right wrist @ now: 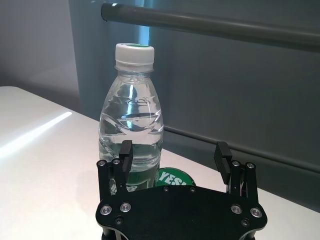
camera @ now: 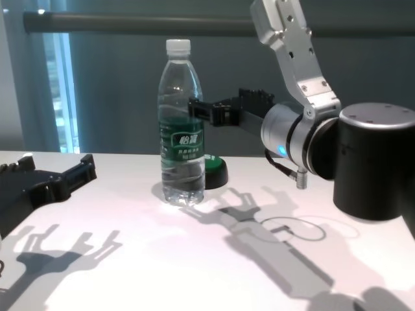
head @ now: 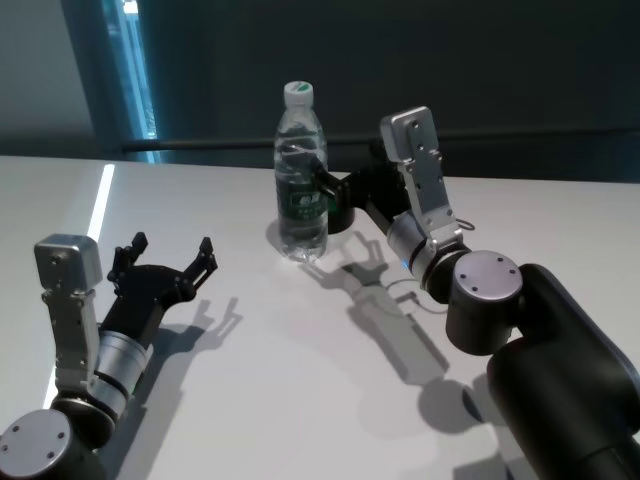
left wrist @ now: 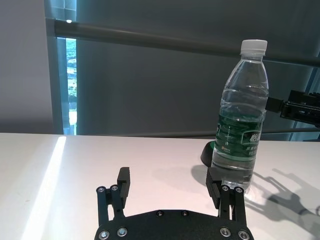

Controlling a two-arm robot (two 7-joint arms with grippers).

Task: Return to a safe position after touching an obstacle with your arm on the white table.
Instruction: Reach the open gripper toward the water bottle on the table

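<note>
The obstacle, a tall clear water bottle with a white cap and dark green label, stands upright on the white table. My right gripper hovers open just right of it at label height. In the chest view one fingertip reaches the bottle's side; I cannot tell whether it touches. In the right wrist view the bottle rises just beyond one finger of the right gripper. My left gripper rests open low at the near left, apart from the bottle.
A low black-and-green round puck sits on the table just behind and right of the bottle, under my right gripper. A dark rail and a dark wall run behind the table's far edge. Bare white tabletop spreads between the two arms.
</note>
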